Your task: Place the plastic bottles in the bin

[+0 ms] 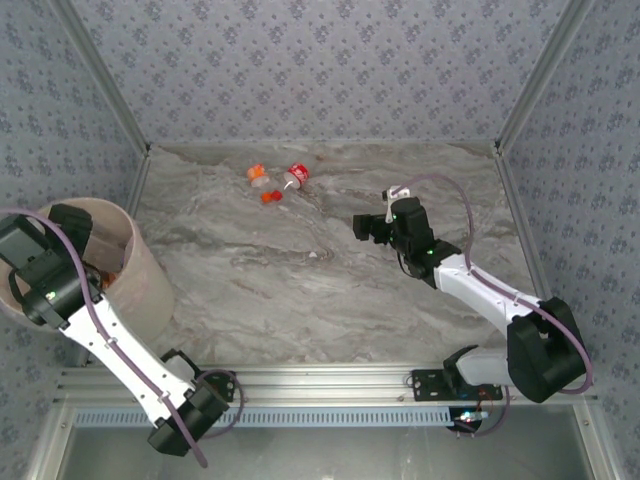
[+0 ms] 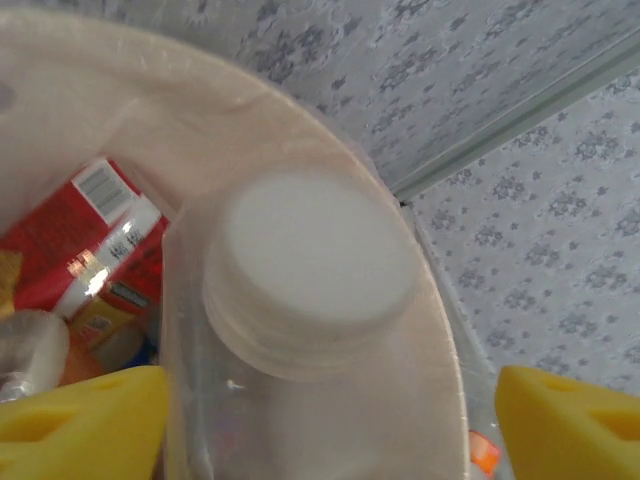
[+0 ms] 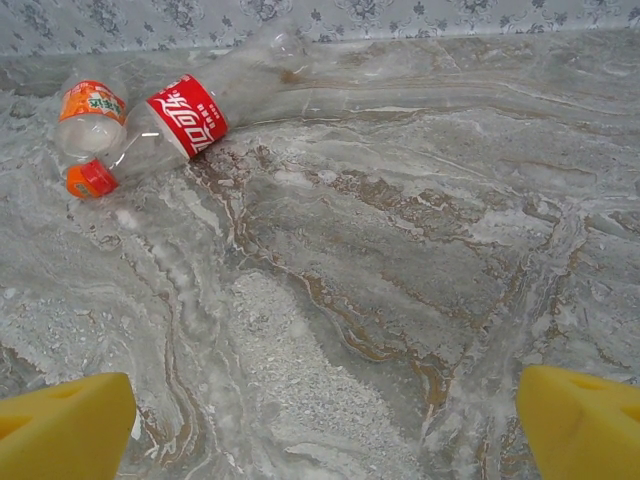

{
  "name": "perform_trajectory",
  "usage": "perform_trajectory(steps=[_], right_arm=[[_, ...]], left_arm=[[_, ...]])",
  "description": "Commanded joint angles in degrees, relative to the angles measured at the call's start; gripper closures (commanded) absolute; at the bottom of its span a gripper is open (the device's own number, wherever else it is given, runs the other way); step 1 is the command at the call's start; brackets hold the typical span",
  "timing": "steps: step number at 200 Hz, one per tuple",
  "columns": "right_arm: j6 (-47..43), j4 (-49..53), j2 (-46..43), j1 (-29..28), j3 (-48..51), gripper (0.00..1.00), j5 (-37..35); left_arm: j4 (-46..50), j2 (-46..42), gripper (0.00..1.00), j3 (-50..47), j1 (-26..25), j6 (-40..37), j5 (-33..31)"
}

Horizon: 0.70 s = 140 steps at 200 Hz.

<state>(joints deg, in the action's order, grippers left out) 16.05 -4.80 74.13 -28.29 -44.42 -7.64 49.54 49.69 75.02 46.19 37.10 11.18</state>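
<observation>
left gripper [image 2: 320,445]: over the mouth of the bin [image 1: 150,290], yellow fingers [image 2: 80,420] spread wider than the bottle between them, with a gap on one side; it reads as letting go, not gripping
clear bottle [image 2: 310,250]: white cap towards the wrist camera, hanging between the left fingers inside the line of the bin's rim, so a drop from there should land inside
binned bottles [image 2: 70,240]: at the bottom of the bin, a red label and an orange one showing; a heap of them, how many cannot be told
right gripper [image 3: 320,430]: well apart from the bin, across the table [image 1: 300,290], jaws wide with nothing in them; aimed at bare table to one side of the two loose bottles, probably waiting for the next pick
orange-label bottle [image 3: 90,115]: on the table beyond the bin, near the back wall
red-label bottle [image 3: 185,118]: lying on its side just beside the orange-label one
progress: judged nearly finished, two bottles yet to reach the bin
</observation>
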Motion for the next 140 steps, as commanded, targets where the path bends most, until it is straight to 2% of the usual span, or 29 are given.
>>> perform_trajectory(steps=[1,9,36,72,91,115,125,140], right_arm=[[-0.6,1.4,-1.2,0.4,-0.8,0.00,0.6],[-0.4,1.3,-1.3,0.4,-0.6,0.00,0.5],[0.4,0.6,-1.6,0.4,0.1,0.00,0.6],[0.6,0.7,-1.7,0.4,0.2,0.00,0.5],[0.9,0.7,-1.6,0.5,0.2,0.00,0.4],[1.9,-0.1,-1.1,0.7,0.4,0.00,1.8],[3.0,-0.7,-1.0,0.8,0.5,0.00,2.2],[5.3,-0.8,-0.9,1.0,0.4,0.00,2.2]], left_arm=[[2.3,0.7,0.05,2.6,0.4,-0.6,2.7],[3.1,1.1,0.02,3.7,0.4,-1.0,3.0],[4.8,1.5,0.02,6.9,0.4,-1.9,3.9],[4.4,2.0,0.02,8.6,-0.5,-0.9,10.1],[3.4,2.0,0.02,8.9,-2.9,0.1,12.5],[2.2,2.1,0.02,9.3,-10.9,0.9,9.1],[1.5,2.3,0.02,9.4,-16.1,0.9,5.7],[-0.2,3.2,0.02,9.5,-26.7,0.9,-0.4]])
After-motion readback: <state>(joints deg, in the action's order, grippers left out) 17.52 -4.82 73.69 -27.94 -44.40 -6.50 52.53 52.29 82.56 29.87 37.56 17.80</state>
